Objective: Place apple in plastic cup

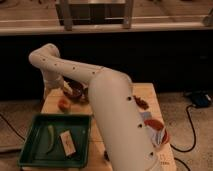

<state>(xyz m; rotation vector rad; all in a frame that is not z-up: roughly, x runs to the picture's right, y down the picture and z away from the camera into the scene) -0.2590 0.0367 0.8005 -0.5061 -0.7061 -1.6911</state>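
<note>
The apple [63, 104], small and red-orange, lies on the wooden table [145, 92] at its left, just in front of the brown bowl [76, 91]. My gripper [66, 89] hangs at the end of the white arm [107, 95], at the bowl's left rim and just above and behind the apple. A reddish cup-like thing with a white part [158, 132] sits at the table's right edge, partly hidden by the arm.
A green tray [30, 150] stands at the front left with a long green vegetable [51, 138] and a small packet [68, 143] in it. A small brown item [140, 102] lies right of the arm. A dark counter front runs behind the table.
</note>
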